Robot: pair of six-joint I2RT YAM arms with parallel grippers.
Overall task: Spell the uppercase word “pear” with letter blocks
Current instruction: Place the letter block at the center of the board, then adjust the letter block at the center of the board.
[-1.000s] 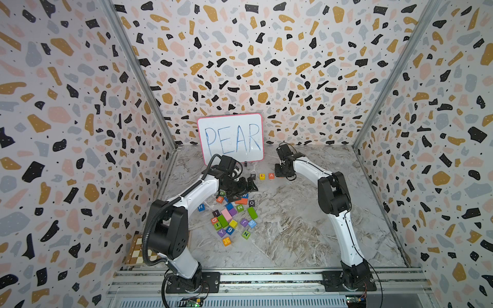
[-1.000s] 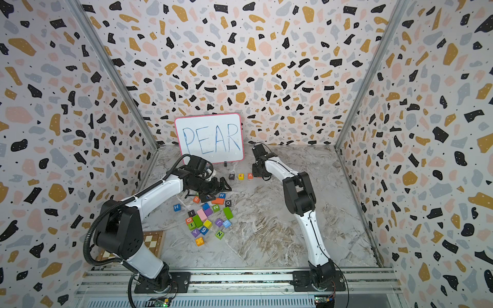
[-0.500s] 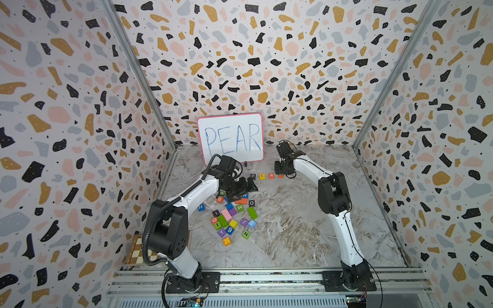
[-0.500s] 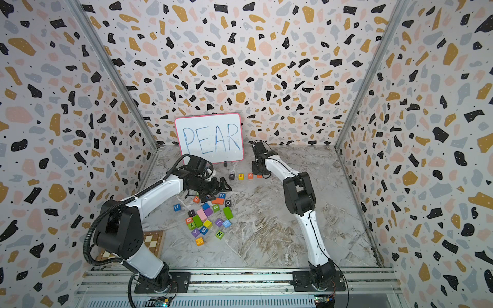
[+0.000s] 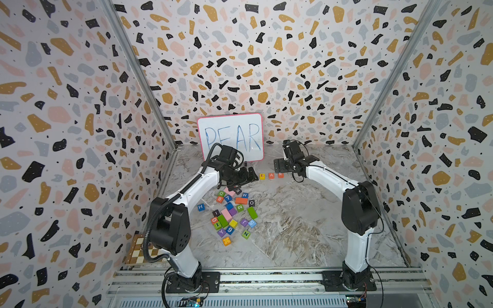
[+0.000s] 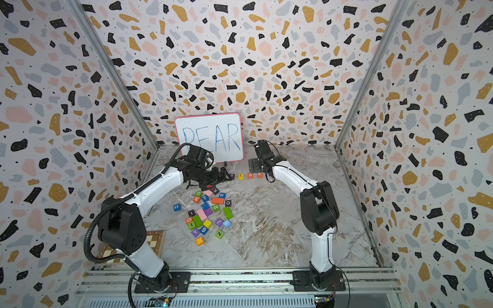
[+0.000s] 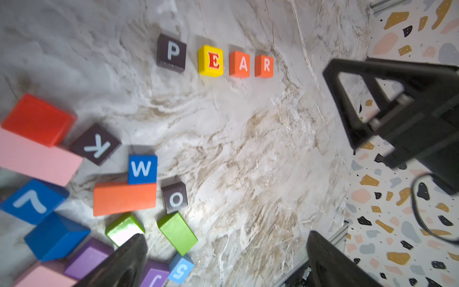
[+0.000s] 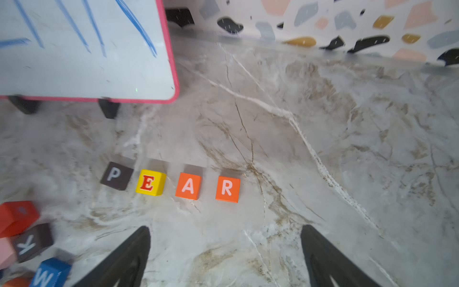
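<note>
Your word is down: toward 12 o'clock on the tabletop (image 5: 293, 226), just short of the whiteboard (image 5: 230, 137), P (image 8: 116, 175), E (image 8: 150, 182), A (image 8: 188, 185) and R (image 8: 227, 188) sit flat in one line. Each is at 3 o'clock of the one before, letter up, with small gaps between. It reads as the whiteboard does. P looks turned a touch off square with its neighbours. The right end effector (image 8: 225, 227) hangs near the R end with its jaws spread wide and nothing between them. The left end effector (image 7: 227, 233) hangs by the P end, likewise spread and empty. The spare pile (image 5: 230, 213) lies at about 9 o'clock of centre, well apart from the line. I judge you are at the last step, clearing off, with the spelling itself done. The next move calls for you to lift both arms up and back toward 6 o'clock with no sideways sweep, since a finger brushing R or P would break the line. If you want it neater, square P with a light nudge first.
</note>
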